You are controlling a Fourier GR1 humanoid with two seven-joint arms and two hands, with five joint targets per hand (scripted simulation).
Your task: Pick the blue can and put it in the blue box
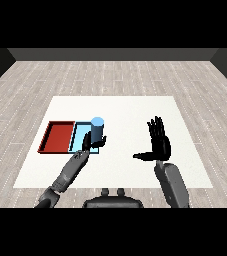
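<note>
The blue can (pixel 97 129) stands upright over the right part of the light blue tray (pixel 79 136). My left hand (pixel 88 142) is curled round its lower part, with fingers showing on both sides of the can. The can's base is hidden by the hand, so I cannot tell whether it rests on the tray floor or hangs just above it. My right hand (pixel 159 142) is raised over the table's right half, fingers straight and thumb stretched to the left, holding nothing.
The red tray (pixel 56 136) lies directly left of the light blue tray, touching it. Both trays sit on the left half of the white table (pixel 125 110). Wooden floor surrounds the table.
</note>
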